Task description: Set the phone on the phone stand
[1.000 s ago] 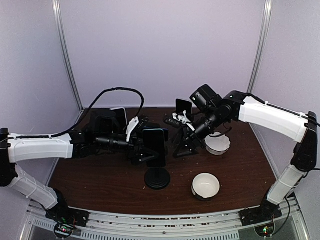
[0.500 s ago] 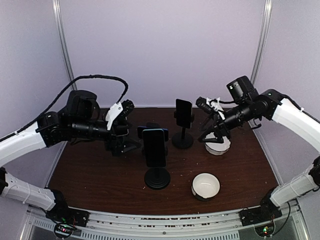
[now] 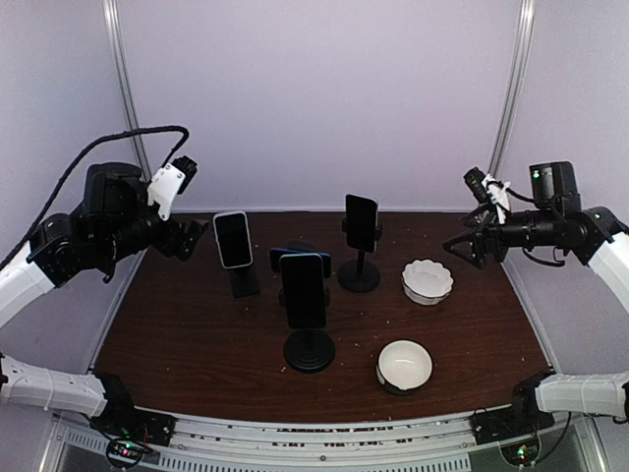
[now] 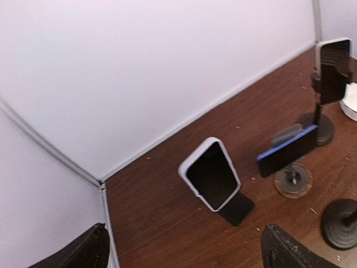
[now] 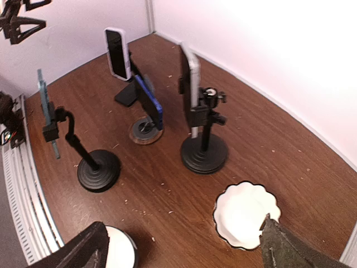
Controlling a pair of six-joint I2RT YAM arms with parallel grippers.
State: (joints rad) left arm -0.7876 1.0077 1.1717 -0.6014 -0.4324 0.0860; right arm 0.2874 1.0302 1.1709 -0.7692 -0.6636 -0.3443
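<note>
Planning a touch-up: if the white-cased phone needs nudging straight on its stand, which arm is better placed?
Left, probably. The left gripper hangs open close beside the white-cased phone; the right gripper sits on the far side, past the scalloped bowl.

A dark brown, wood-grained tabletop [image 3: 197, 334] sits inside a small booth. A plain pale back wall [image 3: 324, 98] with a lilac tint closes its far edge, and a left wall [image 3: 49, 118] and a right wall [image 3: 590, 98] of the same kind close its sides. A thin silver left pole [image 3: 135, 118] and a matching right pole [image 3: 508, 98] stand at the far corners. Small pale specks [image 4: 257, 229] are scattered over the wood. A metal rail [image 3: 324, 433] runs along the near edge. The light is soft and even.
</note>
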